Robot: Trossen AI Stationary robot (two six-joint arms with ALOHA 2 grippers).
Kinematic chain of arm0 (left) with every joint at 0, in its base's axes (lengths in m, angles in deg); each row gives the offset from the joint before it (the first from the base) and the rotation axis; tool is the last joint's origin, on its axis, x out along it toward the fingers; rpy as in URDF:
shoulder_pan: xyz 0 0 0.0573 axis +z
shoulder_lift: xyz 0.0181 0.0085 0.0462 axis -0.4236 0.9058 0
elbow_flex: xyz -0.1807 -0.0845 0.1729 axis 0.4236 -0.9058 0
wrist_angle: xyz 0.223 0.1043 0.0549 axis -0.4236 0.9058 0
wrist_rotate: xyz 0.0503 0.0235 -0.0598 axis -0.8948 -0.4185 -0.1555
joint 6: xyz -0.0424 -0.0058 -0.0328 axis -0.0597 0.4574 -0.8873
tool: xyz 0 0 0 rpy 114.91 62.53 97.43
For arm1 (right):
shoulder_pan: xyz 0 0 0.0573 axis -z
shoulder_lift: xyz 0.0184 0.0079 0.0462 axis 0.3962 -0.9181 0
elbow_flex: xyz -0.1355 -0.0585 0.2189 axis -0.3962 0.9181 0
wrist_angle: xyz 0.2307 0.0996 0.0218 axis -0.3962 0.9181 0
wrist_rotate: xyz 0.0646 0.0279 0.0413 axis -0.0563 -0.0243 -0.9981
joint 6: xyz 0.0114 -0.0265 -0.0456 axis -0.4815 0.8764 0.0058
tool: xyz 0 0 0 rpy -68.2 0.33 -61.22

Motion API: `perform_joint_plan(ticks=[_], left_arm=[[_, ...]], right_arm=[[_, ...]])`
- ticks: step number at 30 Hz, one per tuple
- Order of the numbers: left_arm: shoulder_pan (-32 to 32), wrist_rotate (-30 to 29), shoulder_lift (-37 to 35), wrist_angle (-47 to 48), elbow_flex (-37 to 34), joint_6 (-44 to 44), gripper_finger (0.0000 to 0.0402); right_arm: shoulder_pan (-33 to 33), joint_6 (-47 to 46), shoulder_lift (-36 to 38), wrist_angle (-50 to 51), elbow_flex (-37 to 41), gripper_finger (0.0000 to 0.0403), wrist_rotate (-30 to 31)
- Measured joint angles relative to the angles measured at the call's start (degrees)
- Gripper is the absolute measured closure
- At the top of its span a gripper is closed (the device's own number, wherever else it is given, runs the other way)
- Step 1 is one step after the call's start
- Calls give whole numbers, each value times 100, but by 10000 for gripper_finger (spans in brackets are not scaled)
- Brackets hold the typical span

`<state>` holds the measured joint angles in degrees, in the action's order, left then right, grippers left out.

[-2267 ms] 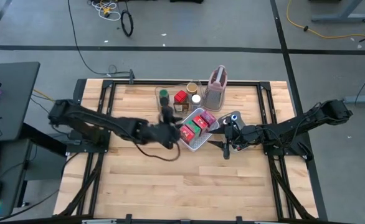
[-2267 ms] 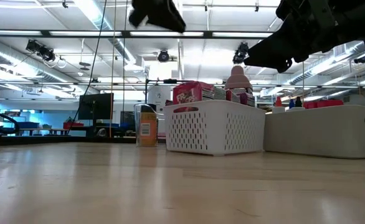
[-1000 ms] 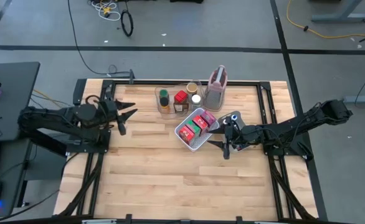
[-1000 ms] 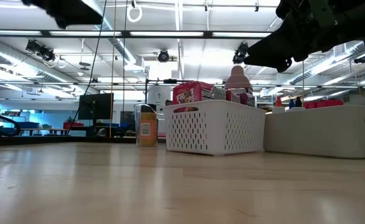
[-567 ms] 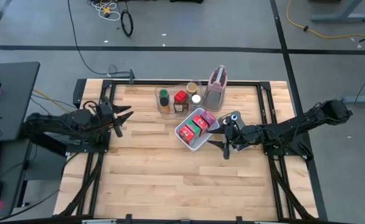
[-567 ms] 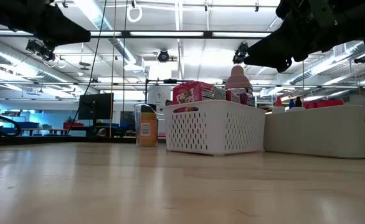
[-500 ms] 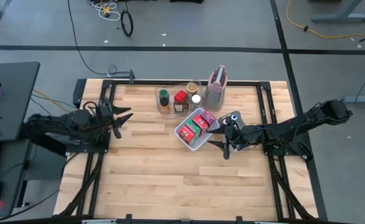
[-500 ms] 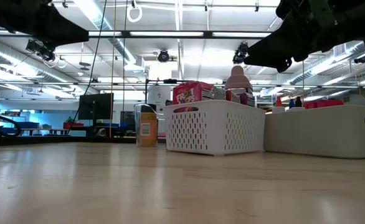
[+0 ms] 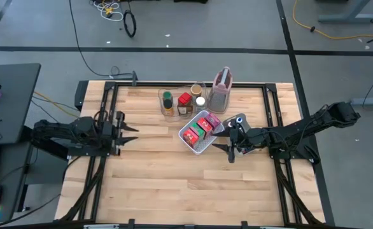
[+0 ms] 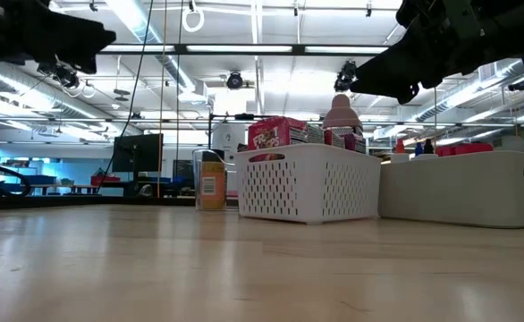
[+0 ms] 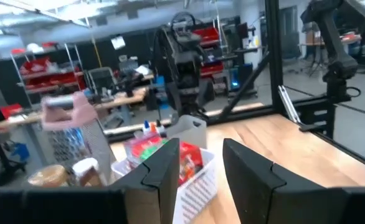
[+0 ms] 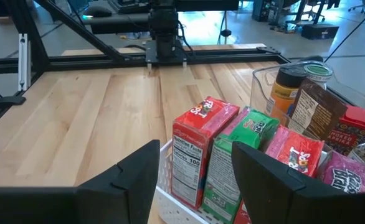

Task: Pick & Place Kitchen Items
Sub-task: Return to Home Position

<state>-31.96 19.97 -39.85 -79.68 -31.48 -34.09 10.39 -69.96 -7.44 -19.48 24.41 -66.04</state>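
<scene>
The kitchen items stand at the table's far middle. Red, green and pink packets stand upright in a white mesh basket. Spice jars sit in a clear bin beyond it. My right gripper hovers open just right of the basket, pointing at the packets and touching nothing. My left gripper is open and empty at the table's left edge, pointing level toward the basket.
A pinkish jug stands behind the basket. A whitish container with tiny coloured-cap bottles sits beside the basket under my right arm. Bare wood spreads across the near half and left of the table.
My left gripper has drawn back well toward the table's left edge, tipping from a downward slant to about level. It has stayed open.
</scene>
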Motion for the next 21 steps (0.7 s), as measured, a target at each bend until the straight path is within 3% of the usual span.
perform_joint_plan(ticks=[8,14,17,21], left_arm=[[0,-47,-9,-823,-622,-53,269],[0,-811,39,-900,-772,64,269],[2,-1130,39,-844,-774,-71,269],[2,-1305,39,-844,-774,220,269]], right_arm=[[1,54,0,-21,0,193,4],[-7,-161,2,-96,0,193,-60],[1,-232,178,-155,0,193,-273],[2,99,658,-52,0,193,-996]])
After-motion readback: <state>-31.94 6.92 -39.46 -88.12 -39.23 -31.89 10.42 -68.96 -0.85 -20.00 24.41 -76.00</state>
